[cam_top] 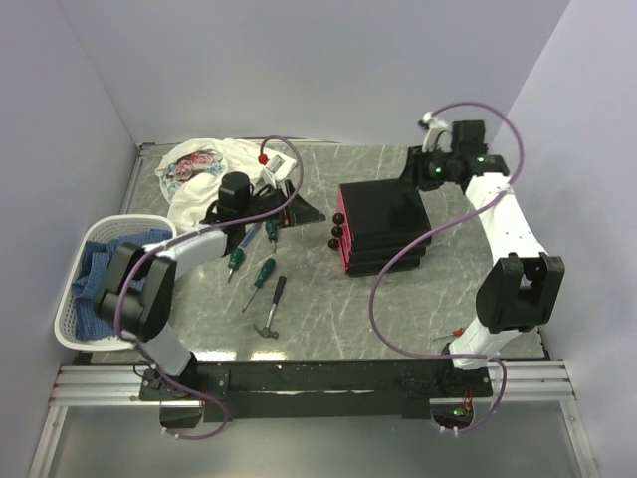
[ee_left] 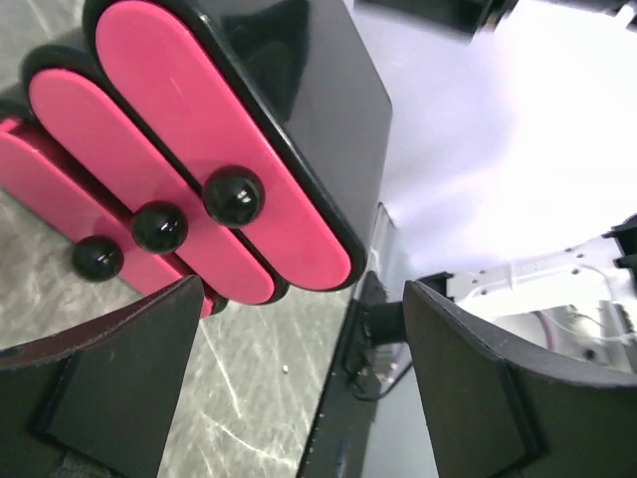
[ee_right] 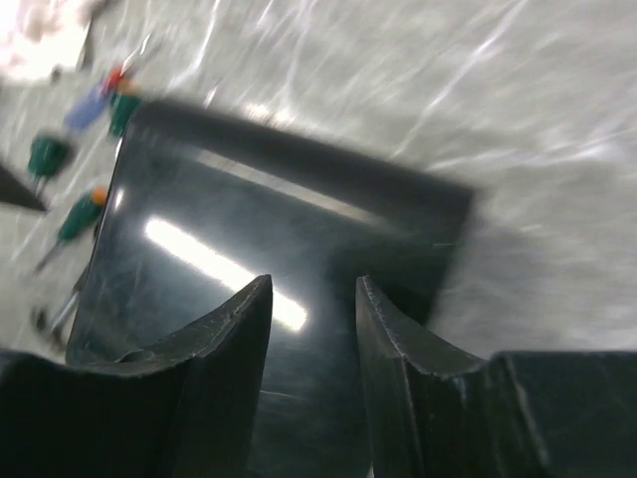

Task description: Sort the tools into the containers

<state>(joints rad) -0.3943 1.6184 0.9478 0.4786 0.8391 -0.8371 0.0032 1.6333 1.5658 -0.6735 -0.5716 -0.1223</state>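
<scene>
Near the middle of the counter (cam_top: 418, 319) stands the black drawer unit (cam_top: 383, 214), its three pink-red drawer fronts (ee_left: 199, 119) turned toward the left arm, each with a round black knob (ee_left: 234, 196). To the left of the unit, well apart from it, the tools lie loose on the stone-patterned surface: three green-handled screwdrivers (cam_top: 237, 258) close together, and the black-handled hammer (cam_top: 271, 311) just on the near side of them, its metal head pointing toward the arm bases. A slim red-and-blue screwdriver (ee_right: 92, 105) lies by the green ones, partly under the left arm in the overhead view and blurred in the right wrist view. None of the tools is in a drawer.

The left pincer (ee_left: 299, 299) is held level in front of the drawer knobs, well above the counter, with its jaws spread wide and nothing between them; its camera looks straight at the drawer fronts and knobs. The right pincer (ee_right: 312, 289) hovers over the far right part of the unit's glossy black top, its fingers (ee_right: 234, 339) parted by a modest gap, gripping nothing.

At the far left edge sits a white lattice basket (cam_top: 75, 329) holding a blue cloth (cam_top: 105, 269), and a white patterned cloth (cam_top: 199, 164) lies crumpled at the far side of the counter
</scene>
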